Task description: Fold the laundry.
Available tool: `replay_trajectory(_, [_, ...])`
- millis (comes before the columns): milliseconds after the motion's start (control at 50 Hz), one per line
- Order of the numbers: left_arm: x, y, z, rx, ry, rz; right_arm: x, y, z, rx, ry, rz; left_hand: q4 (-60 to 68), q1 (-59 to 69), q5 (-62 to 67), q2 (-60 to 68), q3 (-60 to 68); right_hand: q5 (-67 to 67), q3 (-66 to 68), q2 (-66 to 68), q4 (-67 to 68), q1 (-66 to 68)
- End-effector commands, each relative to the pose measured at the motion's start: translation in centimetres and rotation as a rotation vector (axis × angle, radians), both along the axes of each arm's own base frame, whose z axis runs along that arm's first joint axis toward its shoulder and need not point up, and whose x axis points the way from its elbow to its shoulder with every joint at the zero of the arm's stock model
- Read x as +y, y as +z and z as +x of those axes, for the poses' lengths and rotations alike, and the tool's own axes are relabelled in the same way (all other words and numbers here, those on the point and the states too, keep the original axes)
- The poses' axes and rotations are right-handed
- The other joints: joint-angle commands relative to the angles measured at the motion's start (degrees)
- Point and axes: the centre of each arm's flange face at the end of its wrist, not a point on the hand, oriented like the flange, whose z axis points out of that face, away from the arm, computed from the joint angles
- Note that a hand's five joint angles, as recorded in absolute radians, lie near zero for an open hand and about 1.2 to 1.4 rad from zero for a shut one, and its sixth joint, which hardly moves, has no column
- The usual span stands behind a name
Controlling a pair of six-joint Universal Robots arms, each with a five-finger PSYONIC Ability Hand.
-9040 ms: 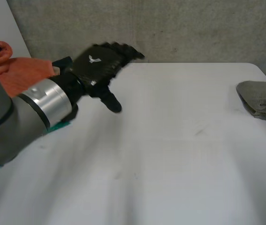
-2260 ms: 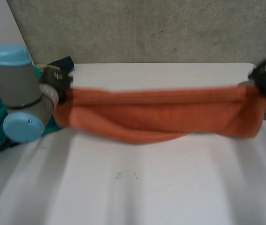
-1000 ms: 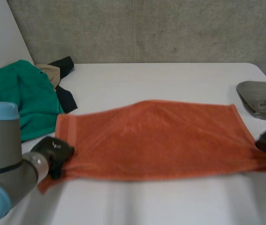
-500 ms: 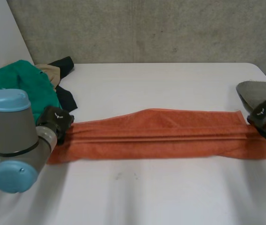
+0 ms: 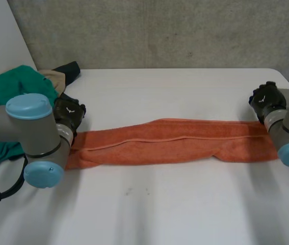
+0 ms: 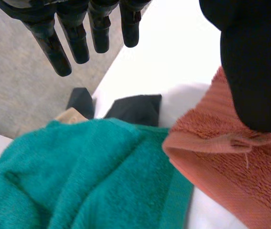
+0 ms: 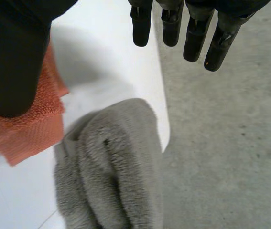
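An orange towel (image 5: 175, 144) lies folded lengthwise into a long narrow strip across the white table (image 5: 185, 209). My left hand (image 5: 69, 113) hovers at the strip's left end, open. In the left wrist view its fingers (image 6: 78, 40) are straight and its thumb (image 6: 252, 71) stands apart over the towel's end (image 6: 221, 171). My right hand (image 5: 264, 99) is at the strip's right end, open too. In the right wrist view its fingers (image 7: 194, 40) are straight and its thumb (image 7: 16, 57) is over the orange corner (image 7: 30, 129).
A green towel (image 5: 11, 97) is heaped at the table's left, with tan (image 5: 52, 77) and black cloths (image 5: 69, 69) beside it. A folded grey towel (image 7: 111, 171) lies by the table's right edge, next to the orange corner. The concrete floor (image 7: 221, 133) lies beyond that edge.
Both hands have let go of the towel's ends and their fingers have straightened. The towel is still a narrow folded strip. Both hands shifted slightly toward the far side.
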Motion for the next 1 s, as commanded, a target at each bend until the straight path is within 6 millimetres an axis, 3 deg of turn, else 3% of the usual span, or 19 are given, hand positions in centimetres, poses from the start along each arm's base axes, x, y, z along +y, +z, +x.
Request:
replay_trajectory(20, [2.1,2.3,0.8,0.013,-0.028,-0.014,2.2,4.4,-0.4,-0.177,0.045,-0.017,-1.5,-1.1,-2.6,-1.7,-1.9,-3.6,-1.8,-2.3,-3.1,-1.1])
replay_trajectory(100, [3.4,1.6,0.5,0.017,-0.115,0.028,3.7,5.0,-1.0,-0.22,0.119,0.076,-1.5,-1.1,-2.6,-1.7,-1.9,-3.6,-1.8,-2.3,-3.1,-1.1])
replay_trajectory(200, [4.0,0.3,1.0,0.003,-0.145,0.075,4.7,3.5,-1.6,-0.24,0.158,0.228,-1.3,-0.9,-2.4,-1.5,-1.7,-3.6,-1.8,-2.3,-3.1,-1.1])
replay_trajectory(260, [3.7,0.0,1.0,-0.016,-0.151,0.07,4.3,2.5,-1.7,-0.229,0.159,0.253,-1.5,-1.1,-2.6,-1.7,-1.9,-3.6,-1.8,-2.3,-3.1,-1.1])
replay_trajectory(340, [1.8,-1.5,1.2,-0.083,-0.146,0.045,3.1,1.5,-2.1,-0.195,0.16,0.238,-0.6,-0.2,-1.7,-0.8,-1.0,-3.6,-1.8,-2.3,-3.1,-1.1])
replay_trajectory(500, [-1.0,-2.1,1.0,-0.103,-0.139,-0.008,0.9,0.0,-1.7,-0.18,0.179,0.16,1.2,1.6,0.1,1.0,0.8,-3.6,-1.8,-2.3,-3.1,-1.1])
replay_trajectory(640, [-2.8,-2.6,0.3,-0.1,-0.144,-0.036,-1.6,0.2,-1.5,-0.184,0.19,0.042,1.7,2.1,0.6,1.5,1.3,-3.6,-1.8,-2.3,-3.1,-1.1])
replay_trajectory(800, [-7.7,-0.1,-1.0,-0.043,-0.121,-0.255,-5.8,-0.3,-0.8,-0.317,0.192,-0.06,3.9,4.3,2.8,3.7,3.5,-3.6,-1.8,-2.3,-3.1,-1.1])
replay_trajectory(900, [-8.5,0.7,-1.2,-0.034,-0.119,-0.292,-7.6,-0.6,-0.3,-0.386,0.145,-0.116,3.7,4.1,2.7,3.6,3.3,-3.6,-1.8,-2.3,-3.1,-1.1])
replay_trajectory(1000, [-7.1,0.1,-1.5,-0.048,-0.139,-0.248,-6.8,0.1,0.4,-0.396,0.145,-0.104,2.7,3.1,1.7,2.6,2.3,-3.6,-1.8,-2.3,-3.1,-1.1])
